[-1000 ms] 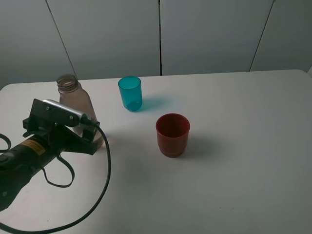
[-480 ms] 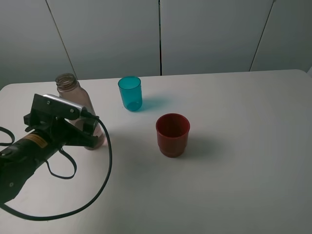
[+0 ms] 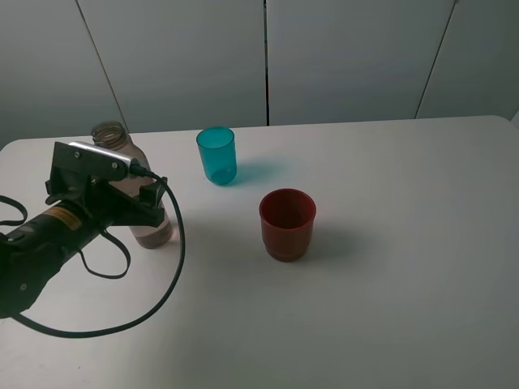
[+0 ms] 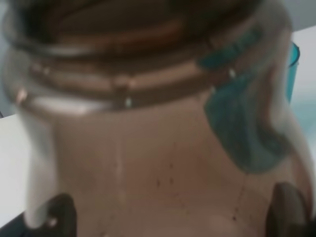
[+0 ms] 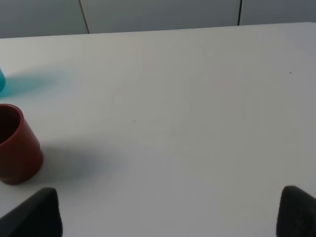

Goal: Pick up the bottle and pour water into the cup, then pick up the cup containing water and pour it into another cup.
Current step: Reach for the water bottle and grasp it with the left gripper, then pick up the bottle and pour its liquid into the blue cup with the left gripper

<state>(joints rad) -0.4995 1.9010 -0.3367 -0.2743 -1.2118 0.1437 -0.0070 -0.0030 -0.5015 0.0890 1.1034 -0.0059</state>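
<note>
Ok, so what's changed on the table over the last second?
The left end effector moved up the picture and slightly left in the high view, closing in so its fingers flank the bottle; a firm grip can't be confirmed. The bottle seems to have shifted slightly left with it. The teal cup and red cup stayed put.

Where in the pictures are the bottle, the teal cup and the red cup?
bottle (image 3: 111,138), exterior high view, on its threaded neck.
teal cup (image 3: 217,160), exterior high view, on its side wall.
red cup (image 3: 287,229), exterior high view, on its outer side wall.
</note>
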